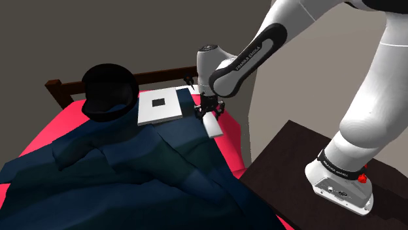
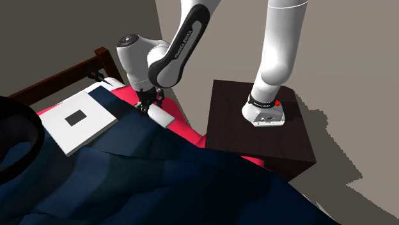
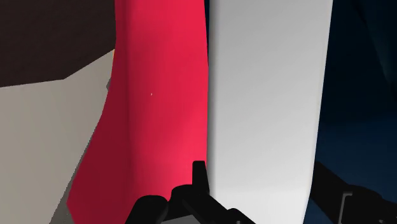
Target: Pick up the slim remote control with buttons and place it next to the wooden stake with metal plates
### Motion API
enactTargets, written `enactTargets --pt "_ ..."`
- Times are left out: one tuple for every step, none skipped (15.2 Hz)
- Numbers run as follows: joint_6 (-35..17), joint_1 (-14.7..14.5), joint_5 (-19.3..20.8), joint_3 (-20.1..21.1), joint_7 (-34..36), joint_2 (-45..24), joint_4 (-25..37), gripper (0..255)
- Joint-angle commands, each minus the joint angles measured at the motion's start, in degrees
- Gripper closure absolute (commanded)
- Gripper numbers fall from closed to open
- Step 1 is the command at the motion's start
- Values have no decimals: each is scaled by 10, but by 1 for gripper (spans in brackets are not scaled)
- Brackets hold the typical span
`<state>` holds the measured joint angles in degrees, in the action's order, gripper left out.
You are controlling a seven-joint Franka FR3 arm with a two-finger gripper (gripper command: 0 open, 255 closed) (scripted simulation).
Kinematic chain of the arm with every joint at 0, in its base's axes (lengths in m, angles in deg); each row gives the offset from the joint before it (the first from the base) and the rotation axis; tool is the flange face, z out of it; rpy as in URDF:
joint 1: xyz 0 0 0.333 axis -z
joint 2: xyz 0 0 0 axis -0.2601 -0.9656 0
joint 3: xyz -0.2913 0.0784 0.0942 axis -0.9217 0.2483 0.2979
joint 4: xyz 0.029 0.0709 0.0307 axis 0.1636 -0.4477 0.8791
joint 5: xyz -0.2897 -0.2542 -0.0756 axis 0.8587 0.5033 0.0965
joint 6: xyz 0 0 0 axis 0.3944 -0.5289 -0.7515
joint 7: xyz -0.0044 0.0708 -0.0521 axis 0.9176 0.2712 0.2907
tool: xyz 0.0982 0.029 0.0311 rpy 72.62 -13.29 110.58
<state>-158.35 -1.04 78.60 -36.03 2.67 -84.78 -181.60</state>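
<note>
Where a strip of red sheet (image 1: 229, 134) lies bare along the bed's edge nearest the stand, the all-black two-finger gripper (image 1: 209, 112) points down and pinches a slim, plain white remote control (image 1: 212, 125) across its width. In the wrist view one finger (image 3: 199, 181) presses against one long side of the remote control (image 3: 267, 95), and the other finger stands as a dark form against the opposite side. The remote control slants along the bed's edge, between the sheet and a rumpled dark navy blanket (image 1: 131, 176). Whether it rests on the sheet or hangs just above it cannot be told.

In the second exterior view the gripper (image 2: 148, 105) and the remote control (image 2: 160, 117) are near the bed's headboard end, at the corner closest to the dark brown box stand (image 2: 268, 140). A flat white square slab with a black square at its centre (image 1: 160, 106) lies just beside the gripper, toward the dark wooden headboard (image 1: 59, 88). A large black rounded shape (image 1: 110, 91) sits at the slab's far side. The white arm (image 1: 252, 55) reaches from the stand to the bed.
</note>
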Motion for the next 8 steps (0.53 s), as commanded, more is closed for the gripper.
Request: enactTargets --pt "15 8 14 -14 -15 -26 37 255" --pt "22 10 21 -20 -20 -40 58 255" --pt "30 11 27 -25 -25 -55 79 255" --pt "39 12 33 -31 -31 -69 100 255" --pt "47 13 38 -36 -37 -84 123 255" --pt "56 14 43 -42 -43 -99 146 255" --pt "66 15 47 -46 -49 -114 169 255" --pt "75 15 51 -51 -55 -130 194 255"
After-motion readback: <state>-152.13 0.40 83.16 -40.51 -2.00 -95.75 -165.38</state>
